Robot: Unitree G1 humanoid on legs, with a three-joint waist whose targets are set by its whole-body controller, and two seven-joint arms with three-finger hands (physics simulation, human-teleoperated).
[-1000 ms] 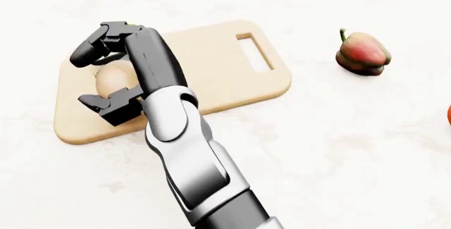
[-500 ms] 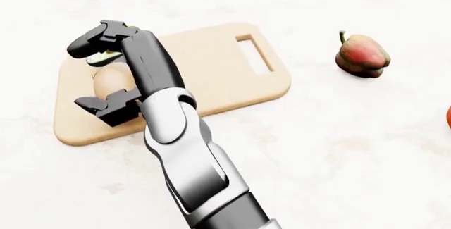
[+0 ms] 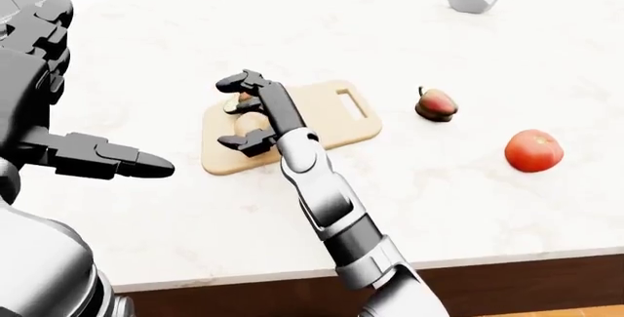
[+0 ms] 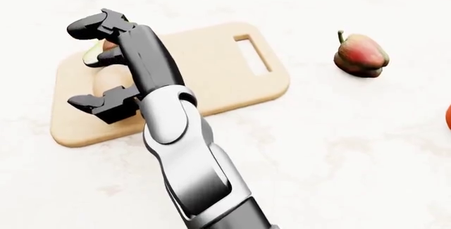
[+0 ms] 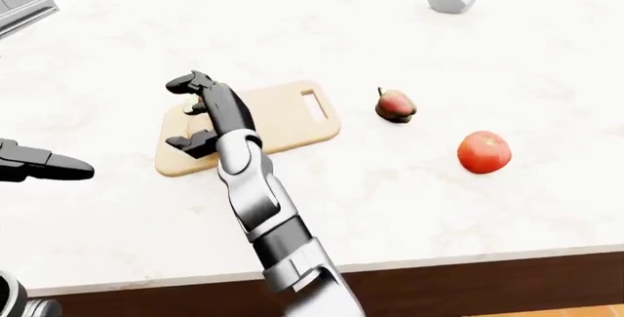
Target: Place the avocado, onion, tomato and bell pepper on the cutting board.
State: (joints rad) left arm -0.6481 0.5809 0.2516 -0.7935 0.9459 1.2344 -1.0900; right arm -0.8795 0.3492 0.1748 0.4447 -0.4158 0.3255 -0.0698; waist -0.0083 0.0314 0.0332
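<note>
right hand (image 4: pixel 99 68) open above board (image 4: pixel 211 65), holding nothing | onion (image 3: pixel 249 120) and avocado (image 4: pixel 93 53) on board under it | pepper (image 4: pixel 361 54), tomato (image 3: pixel 533 150) on bench (image 3: pixel 439 200), not yet moved | left hand (image 3: pixel 107 160) open, empty

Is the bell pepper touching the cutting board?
Apart. The head view shows bare counter between the bell pepper and the cutting board edge.

I see no text, label, brand, number or sign anywhere. The cutting board (image 4: pixel 211 65) under the right hand (image 4: pixel 106 65) is plain wood, and the bell pepper (image 4: pixel 360 54) and tomato (image 3: pixel 533 150) to its right carry no sticker.
</note>
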